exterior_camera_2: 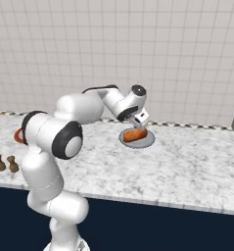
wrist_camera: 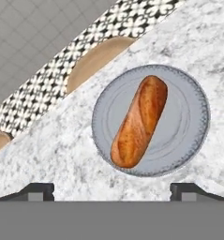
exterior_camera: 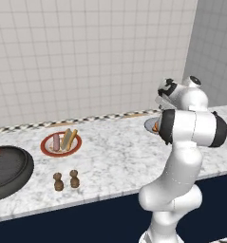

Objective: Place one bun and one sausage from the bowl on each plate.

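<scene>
Overhead, the end effector (wrist_camera: 112, 188) hangs with its fingertips spread wide, holding nothing, above the grey-blue plate (wrist_camera: 193, 96) on the marble worktop (wrist_camera: 52, 150). One browned bun (wrist_camera: 139, 121) lies diagonally across that plate. Further left, the red-rimmed plate (exterior_camera: 46, 145) carries a sausage (exterior_camera: 56, 141) beside a bun, near the dark bowl (exterior_camera: 10, 171).

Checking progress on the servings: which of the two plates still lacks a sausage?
The grey-blue plate under the gripper: it holds only a bun. The red-rimmed plate has both.
</scene>
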Controlling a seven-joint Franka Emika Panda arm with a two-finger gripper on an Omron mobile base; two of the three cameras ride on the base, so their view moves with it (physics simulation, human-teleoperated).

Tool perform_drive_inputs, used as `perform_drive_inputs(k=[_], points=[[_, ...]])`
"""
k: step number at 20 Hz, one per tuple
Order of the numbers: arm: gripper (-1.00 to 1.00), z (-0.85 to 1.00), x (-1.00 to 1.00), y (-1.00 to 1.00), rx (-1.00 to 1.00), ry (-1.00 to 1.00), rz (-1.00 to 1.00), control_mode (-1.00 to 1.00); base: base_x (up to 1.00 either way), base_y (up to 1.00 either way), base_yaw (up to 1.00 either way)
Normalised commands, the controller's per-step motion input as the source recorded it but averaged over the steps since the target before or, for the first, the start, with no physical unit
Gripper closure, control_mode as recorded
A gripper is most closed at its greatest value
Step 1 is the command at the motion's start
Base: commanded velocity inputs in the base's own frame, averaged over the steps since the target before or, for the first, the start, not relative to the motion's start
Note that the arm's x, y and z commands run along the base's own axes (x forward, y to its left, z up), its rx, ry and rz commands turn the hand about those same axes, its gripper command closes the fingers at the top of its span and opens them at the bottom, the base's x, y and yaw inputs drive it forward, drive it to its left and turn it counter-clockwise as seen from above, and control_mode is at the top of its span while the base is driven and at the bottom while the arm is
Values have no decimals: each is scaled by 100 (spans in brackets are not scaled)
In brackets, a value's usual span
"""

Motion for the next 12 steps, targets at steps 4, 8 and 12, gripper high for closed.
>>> perform_drive_inputs(k=[4, 8, 12], points=[[-100, 82, -53, 90, -20, 36, 14, -100, 0, 0, 0], [-100, 11, -6, 67, -21, 30, 4, -100, 0, 0, 0], [-100, 0, -6, 8, -2, 2, 0, 100, -29, 46, 1]])
